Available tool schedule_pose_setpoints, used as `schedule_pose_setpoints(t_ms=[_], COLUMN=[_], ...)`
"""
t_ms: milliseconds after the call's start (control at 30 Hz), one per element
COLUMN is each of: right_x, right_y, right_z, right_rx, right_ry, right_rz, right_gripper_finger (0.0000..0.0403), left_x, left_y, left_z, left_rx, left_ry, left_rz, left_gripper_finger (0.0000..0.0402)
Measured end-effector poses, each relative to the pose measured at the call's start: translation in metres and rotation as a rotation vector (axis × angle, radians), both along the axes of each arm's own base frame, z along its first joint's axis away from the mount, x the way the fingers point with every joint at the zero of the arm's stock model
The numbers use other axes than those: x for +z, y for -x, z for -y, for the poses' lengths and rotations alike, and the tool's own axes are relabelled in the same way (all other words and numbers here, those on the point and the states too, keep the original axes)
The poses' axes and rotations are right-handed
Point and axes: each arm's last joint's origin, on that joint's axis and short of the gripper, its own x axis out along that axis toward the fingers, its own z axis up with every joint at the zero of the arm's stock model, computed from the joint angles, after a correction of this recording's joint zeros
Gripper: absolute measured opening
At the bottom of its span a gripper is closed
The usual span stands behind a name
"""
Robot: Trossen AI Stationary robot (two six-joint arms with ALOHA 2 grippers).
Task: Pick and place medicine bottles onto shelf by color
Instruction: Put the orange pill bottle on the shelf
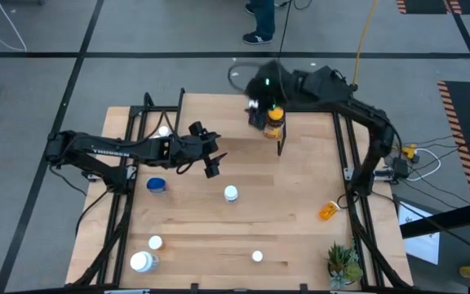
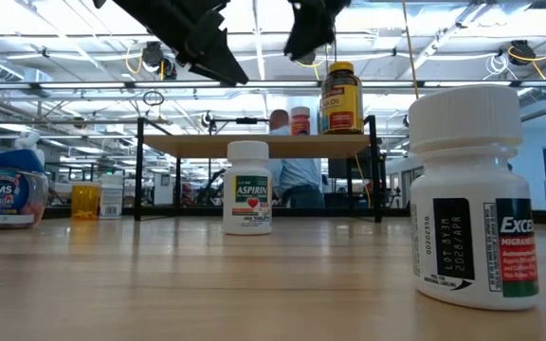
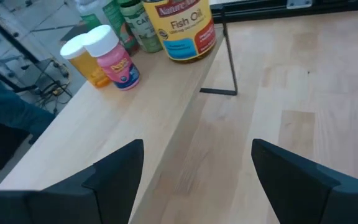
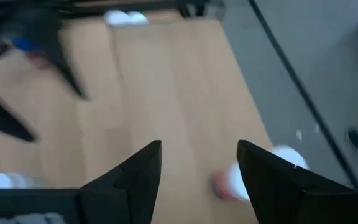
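Several medicine bottles stood or lay on the table (image 1: 300, 212) when we made this record. Nearest in the low view we noted a white Excedrin bottle (image 2: 469, 194) close to the lens. At the left of that view sat a blue Tums jar (image 2: 6, 197), and farther back a white aspirin bottle (image 2: 248, 188) stood upright in front of the shelf (image 2: 254, 145).

From above we logged two white-capped bottles (image 1: 144, 260) at the near left corner, one more (image 1: 257, 256) near the front centre, an orange bottle (image 1: 328, 211) lying on its side near the right edge, and a potted plant (image 1: 343, 263) at the near right corner.

We found the left gripper (image 1: 211, 161) above mid-table, between the blue jar and the shelf. It was empty, its fingers (image 3: 114, 167) spread wide.

On the shelf we identified a fish oil bottle (image 3: 179, 28) at the end, beside green bottles (image 3: 120, 18), a pink bottle (image 3: 114, 56) and an orange bottle (image 3: 82, 56).

Farthest, the right gripper (image 1: 258, 108) hung at the far edge, just beside the fish oil bottle. It held nothing, its fingers (image 4: 135, 171) apart.
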Motion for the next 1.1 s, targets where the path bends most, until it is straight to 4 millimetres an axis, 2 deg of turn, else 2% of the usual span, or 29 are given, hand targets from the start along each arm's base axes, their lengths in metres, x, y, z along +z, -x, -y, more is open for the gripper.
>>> schedule_pose_setpoints(t_ms=[167,233,333,400,467,600,700,867,1100], right_x=[-0.015,-0.03,-0.064,-0.084,-0.096,-0.125,-0.141,-0.167,-0.189], right_y=[0.0,0.004,0.015,0.029,0.044,0.076,0.103,0.144,0.188], right_z=[-0.062,-0.085,-0.115,-0.13,-0.143,-0.169,-0.182,-0.187,-0.187], right_rx=[0.157,0.228,0.297,0.335,0.357,0.349,0.246,0.012,-0.022], right_ry=[0.043,0.005,-0.038,-0.059,-0.091,-0.221,-0.297,-0.407,-0.467], right_rz=[0.154,0.254,0.33,0.305,0.277,0.137,0.008,-0.221,-0.548], right_gripper_finger=[0.0205,0.0205,0.0205,0.0205,0.0206,0.0206,0.0206,0.0206,0.0206], left_x=[0.0,0.003,0.008,0.011,0.016,0.025,0.03,0.036,0.028], left_y=[0.0,0.001,0.004,0.008,0.009,0.012,0.011,0.004,-0.016], left_z=[0.009,0.016,0.028,0.037,0.046,0.06,0.066,0.071,0.079], left_rx=[0.006,0.007,-0.007,-0.032,-0.055,-0.108,-0.119,-0.125,-0.185], left_ry=[-0.014,-0.034,-0.046,-0.036,-0.024,-0.016,0.005,0.06,0.115], left_rz=[0.005,0.009,0.042,0.054,0.099,0.171,0.228,0.353,0.434], left_gripper_finger=[0.0303,0.0303,0.0303,0.0303,0.0303,0.0303,0.0303,0.0303,0.0303])
